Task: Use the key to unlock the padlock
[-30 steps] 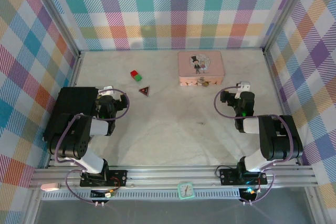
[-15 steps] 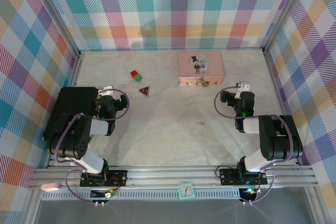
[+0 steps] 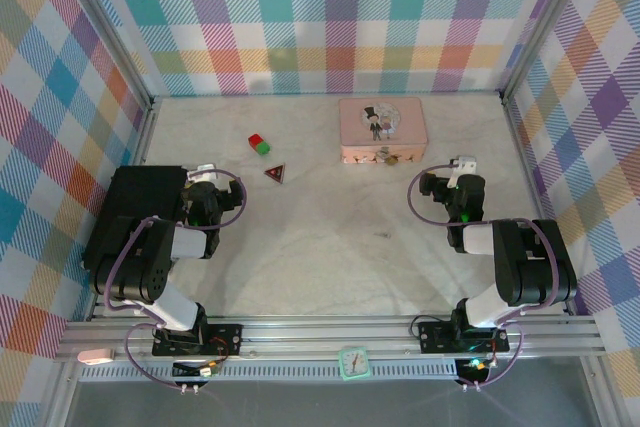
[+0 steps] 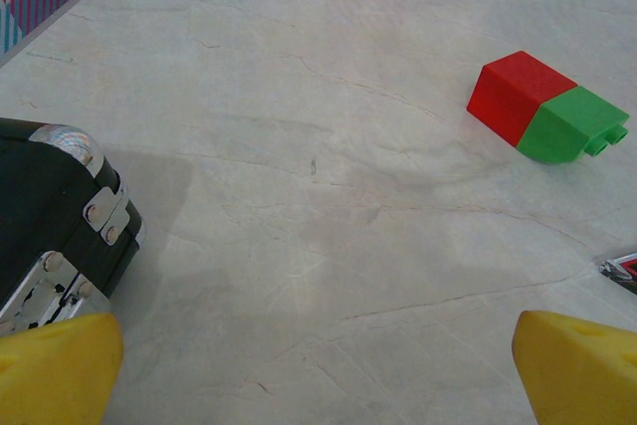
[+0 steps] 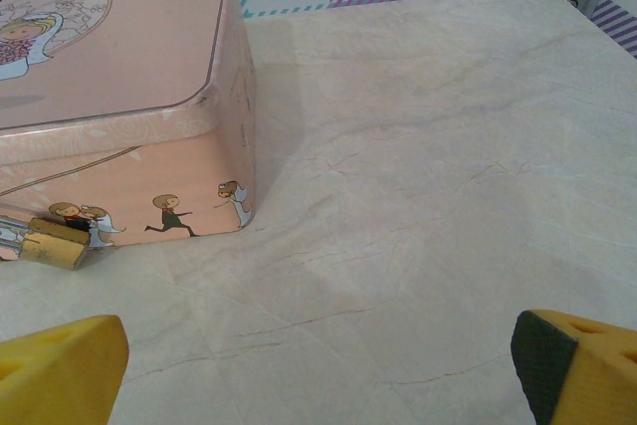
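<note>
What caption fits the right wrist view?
Right tool open over marble table; brass padlock at front of pink tin, frame left.

The padlock [image 3: 391,158] sits against the pink tin's [image 3: 383,122] near side.

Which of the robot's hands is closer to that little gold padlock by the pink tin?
The right hand: it sits just to the right of the padlock. The left hand is far off to the padlock's left.
</note>
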Controlling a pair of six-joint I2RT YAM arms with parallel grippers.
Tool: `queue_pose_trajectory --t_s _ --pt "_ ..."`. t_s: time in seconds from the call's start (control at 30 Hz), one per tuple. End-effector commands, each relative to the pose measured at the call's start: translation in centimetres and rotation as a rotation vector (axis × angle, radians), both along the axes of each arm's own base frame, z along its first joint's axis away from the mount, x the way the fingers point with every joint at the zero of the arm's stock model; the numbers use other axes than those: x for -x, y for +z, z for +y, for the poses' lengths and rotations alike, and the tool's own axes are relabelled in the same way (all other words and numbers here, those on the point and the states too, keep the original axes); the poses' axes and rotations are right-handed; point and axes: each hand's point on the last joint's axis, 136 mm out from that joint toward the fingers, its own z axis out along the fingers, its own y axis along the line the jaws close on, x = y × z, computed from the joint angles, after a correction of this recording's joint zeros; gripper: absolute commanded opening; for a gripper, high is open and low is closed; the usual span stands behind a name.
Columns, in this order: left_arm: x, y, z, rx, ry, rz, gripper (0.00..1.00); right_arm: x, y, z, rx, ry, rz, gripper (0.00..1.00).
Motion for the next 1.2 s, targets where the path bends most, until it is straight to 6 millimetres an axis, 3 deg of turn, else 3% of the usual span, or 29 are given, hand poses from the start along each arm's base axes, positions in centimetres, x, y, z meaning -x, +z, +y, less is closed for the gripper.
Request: queue_pose_trajectory --t_s 0.0,0.17,0.4,0.5,0.67,0.87,1.0,1.17 --pt "-0.4 0.5 0.2 -0.005 0.010 -0.020 1.00 0.1 -0.3 0.4 0.006 0.020 0.005 0.99" --pt "-0.4 1.6 0.5 -0.016 0.028 -0.009 1.00 0.0 0.7 0.8 0.022 0.034 0.010 0.99" --pt "0.5 6.5 2.5 -0.019 0.180 -0.035 1.00 0.9 4.0 0.0 -0.021 -0.050 0.087 0.99" --pt "0.9 8.6 2.3 0.032 0.200 -0.076 1.00 1.4 4.7 1.7 -0.157 -0.018 0.162 0.99" --pt "1.0 9.8 -1.6 0.150 0.084 -0.040 1.00 3.4 4.4 7.4 -0.326 0.125 0.329 0.97" --pt "1.8 7.1 -5.9 0.494 0.024 0.103 1.00 7.3 2.7 15.7 -0.280 0.315 0.590 0.87" --pt "2.0 5.8 -8.8 0.645 -0.015 0.150 1.00 10.5 0.3 17.6 -0.172 0.313 0.829 0.77" --pt "2.0 5.1 -12.8 0.599 -0.099 0.205 1.00 15.1 -2.2 18.9 -0.024 0.357 1.061 0.63"
